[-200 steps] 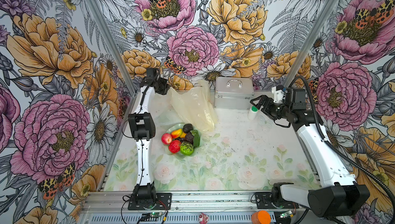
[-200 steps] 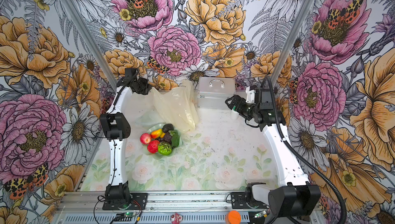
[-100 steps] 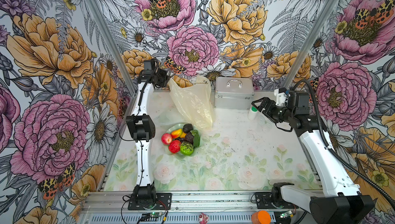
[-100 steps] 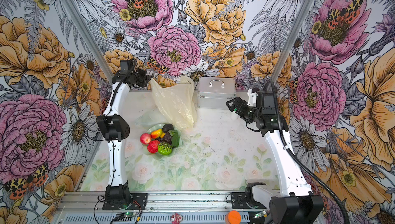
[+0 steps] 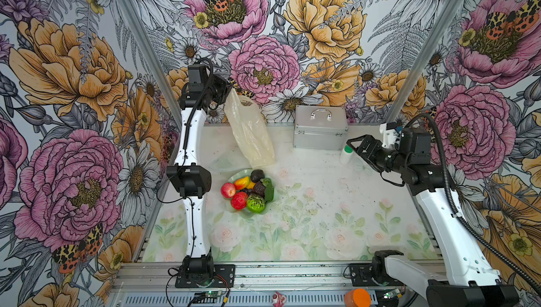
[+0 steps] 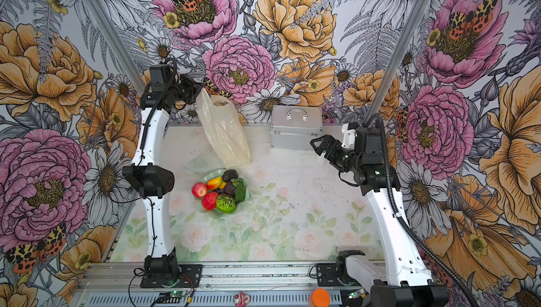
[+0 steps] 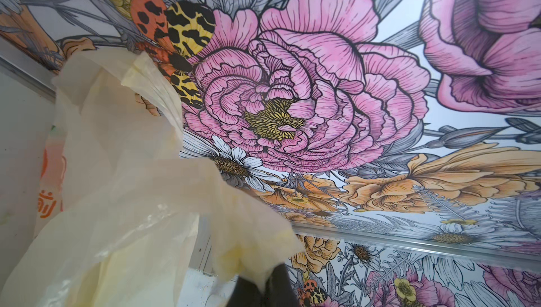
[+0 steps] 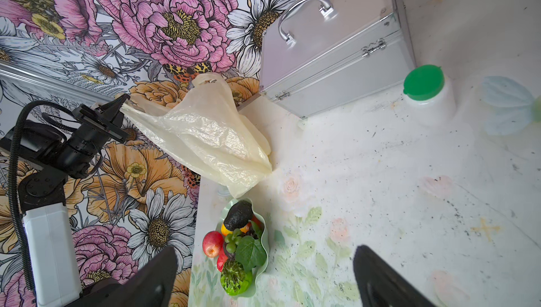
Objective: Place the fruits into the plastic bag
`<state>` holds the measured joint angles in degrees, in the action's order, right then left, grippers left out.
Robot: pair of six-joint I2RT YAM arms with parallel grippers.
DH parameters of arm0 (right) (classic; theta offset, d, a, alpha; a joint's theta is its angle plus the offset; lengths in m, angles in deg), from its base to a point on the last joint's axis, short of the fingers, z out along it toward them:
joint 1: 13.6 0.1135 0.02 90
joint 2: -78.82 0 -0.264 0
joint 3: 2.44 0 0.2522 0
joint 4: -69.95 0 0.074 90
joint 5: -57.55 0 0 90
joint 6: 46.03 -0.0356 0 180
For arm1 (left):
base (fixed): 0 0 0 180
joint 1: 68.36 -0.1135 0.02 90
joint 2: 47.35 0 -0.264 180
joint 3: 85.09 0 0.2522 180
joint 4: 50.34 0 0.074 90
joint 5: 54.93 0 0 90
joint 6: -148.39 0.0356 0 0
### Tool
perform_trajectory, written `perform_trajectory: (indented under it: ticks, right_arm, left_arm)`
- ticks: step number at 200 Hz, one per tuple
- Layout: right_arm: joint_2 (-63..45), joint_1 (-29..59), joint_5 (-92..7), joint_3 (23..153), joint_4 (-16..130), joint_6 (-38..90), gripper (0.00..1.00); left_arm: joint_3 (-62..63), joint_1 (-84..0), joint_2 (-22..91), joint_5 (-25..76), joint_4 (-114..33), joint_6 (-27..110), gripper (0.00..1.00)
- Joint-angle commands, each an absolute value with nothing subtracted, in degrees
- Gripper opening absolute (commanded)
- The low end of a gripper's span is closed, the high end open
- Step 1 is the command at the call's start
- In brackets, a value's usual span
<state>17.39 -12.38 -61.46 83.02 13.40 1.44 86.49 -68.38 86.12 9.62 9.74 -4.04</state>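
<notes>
Floral walls (image 5: 263,65), pale counter (image 5: 322,191). Left gripper (image 5: 227,94): clamped on bag (image 5: 251,138) handle, bag hanging at rear. Fruits (image 5: 251,190): all in dish (image 5: 235,176), just beside bag. Right gripper (image 5: 354,148): jaws apart, empty. Step: holding bag up; next likely needs its mouth spread.

Cream-yellow plastic bag (image 5: 249,135), silver case (image 5: 320,127)

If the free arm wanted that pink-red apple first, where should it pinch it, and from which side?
Pinch the apple across its round middle, straight down from above. It sits at the rim of the pale green dish; its top and outer flank look bare, while the mango and strawberry crowd its inner side. The open right gripper could probably drop one finger outside the rim.
</notes>
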Motion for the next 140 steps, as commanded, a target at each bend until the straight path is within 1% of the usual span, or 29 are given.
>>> perform_trajectory:
  ticks: [1,40,77,119,140]
  right_arm:
    - [19.68,-11.84,-62.40,82.38,14.53,0.38,0.96]
    - [22.39,-11.84,-62.17,81.74,14.44,-0.11,0.96]
    - [25.26,-11.84,-61.27,80.56,14.44,-0.94,0.96]
    - [28.03,-11.84,-59.56,78.89,14.47,-2.70,0.96]
    - [29.49,-11.97,-57.86,78.17,14.44,-2.74,0.96]
  left_arm:
    - [88.62,-67.55,84.56,7.01,8.42,-1.90,0.00]
    - [90.31,-64.48,83.74,6.49,6.05,-0.93,0.00]
    - [90.31,-59.24,82.12,6.82,3.68,-1.75,0.00]
    - [90.09,-50.09,81.52,6.30,2.88,-2.65,0.00]
    - [85.97,-44.42,79.78,6.25,2.96,-1.64,0.00]
